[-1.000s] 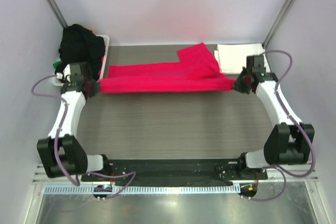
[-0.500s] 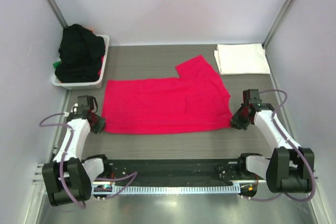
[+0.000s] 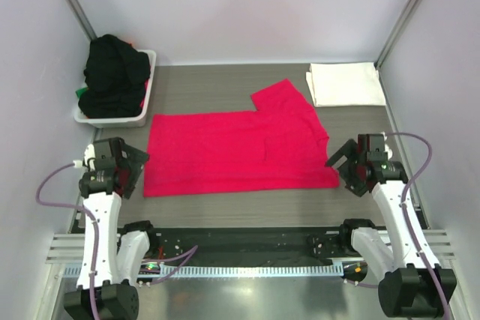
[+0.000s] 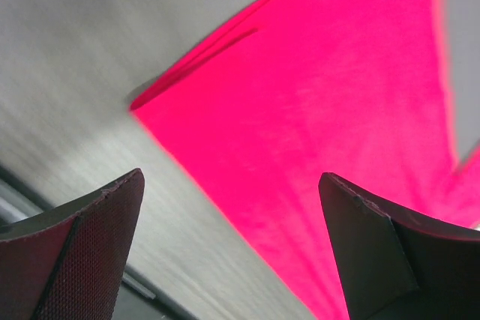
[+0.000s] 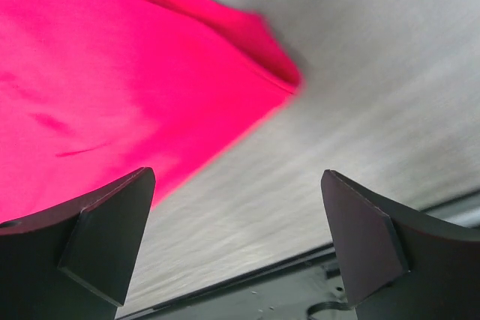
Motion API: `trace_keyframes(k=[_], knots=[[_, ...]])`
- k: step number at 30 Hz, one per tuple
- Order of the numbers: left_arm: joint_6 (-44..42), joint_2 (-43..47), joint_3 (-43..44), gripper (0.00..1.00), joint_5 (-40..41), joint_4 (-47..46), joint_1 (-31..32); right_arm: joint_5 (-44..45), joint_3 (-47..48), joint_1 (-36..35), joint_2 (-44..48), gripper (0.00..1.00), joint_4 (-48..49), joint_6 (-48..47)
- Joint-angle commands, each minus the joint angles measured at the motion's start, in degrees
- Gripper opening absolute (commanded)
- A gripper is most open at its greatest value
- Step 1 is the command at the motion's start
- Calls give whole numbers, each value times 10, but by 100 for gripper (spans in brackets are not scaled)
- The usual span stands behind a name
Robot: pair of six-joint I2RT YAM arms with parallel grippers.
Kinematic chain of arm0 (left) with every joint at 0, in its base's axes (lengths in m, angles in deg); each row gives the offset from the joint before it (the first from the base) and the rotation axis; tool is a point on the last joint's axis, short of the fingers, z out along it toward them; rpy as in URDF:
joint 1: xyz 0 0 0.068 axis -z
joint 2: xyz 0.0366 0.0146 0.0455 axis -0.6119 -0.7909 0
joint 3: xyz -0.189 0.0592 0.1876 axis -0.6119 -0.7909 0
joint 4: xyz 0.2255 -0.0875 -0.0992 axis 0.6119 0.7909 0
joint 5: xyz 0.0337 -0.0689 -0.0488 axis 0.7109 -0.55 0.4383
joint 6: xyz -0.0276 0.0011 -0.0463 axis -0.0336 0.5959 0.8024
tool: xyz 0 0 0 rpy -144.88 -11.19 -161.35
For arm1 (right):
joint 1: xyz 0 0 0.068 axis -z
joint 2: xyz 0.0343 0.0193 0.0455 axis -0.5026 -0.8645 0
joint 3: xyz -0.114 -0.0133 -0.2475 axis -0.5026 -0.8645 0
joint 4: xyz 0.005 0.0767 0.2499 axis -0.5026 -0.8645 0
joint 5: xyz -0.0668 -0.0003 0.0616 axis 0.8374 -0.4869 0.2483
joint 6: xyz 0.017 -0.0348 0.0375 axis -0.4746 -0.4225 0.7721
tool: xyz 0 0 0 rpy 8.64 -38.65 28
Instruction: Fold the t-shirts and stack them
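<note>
Pinching near corners of the red t-shirt (image 3: 236, 151) evenly should square the fold; left fingers (image 4: 82, 252) and right fingers (image 5: 105, 230) gape empty.

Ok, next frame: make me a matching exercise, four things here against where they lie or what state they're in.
1. red t-shirt
2. white t-shirt
3. black t-shirts
4. left gripper

a. heaped in the basket
b. jaws open, holding nothing
c. spread flat, centre
d. folded rectangle, far right corner

Pairs: 1-c, 2-d, 3-a, 4-b
</note>
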Motion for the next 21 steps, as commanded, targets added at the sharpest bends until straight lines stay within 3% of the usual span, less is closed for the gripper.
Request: trace_keyframes(k=[1,3,8,13,16,21], knots=[[-53,17,65,100,-5,-6,-5,-25,85,3,-18,100,39,-53],[-114,12,84,100,-27,-22,-4,-67,142,0,-64,99,75,-85],[-219,-20,100,100,-18,-17,-4,-61,332,-38,-280,98,103,-158],[-246,-22,100,100,-58,-36,-3,-71,527,-74,-478,94,143,-224],[-246,-18,99,100,-61,-40,-4,-74,710,-81,-618,90,146,-251],[-250,-22,84,100,-92,-63,-3,-70,926,-86,-845,86,142,-273]])
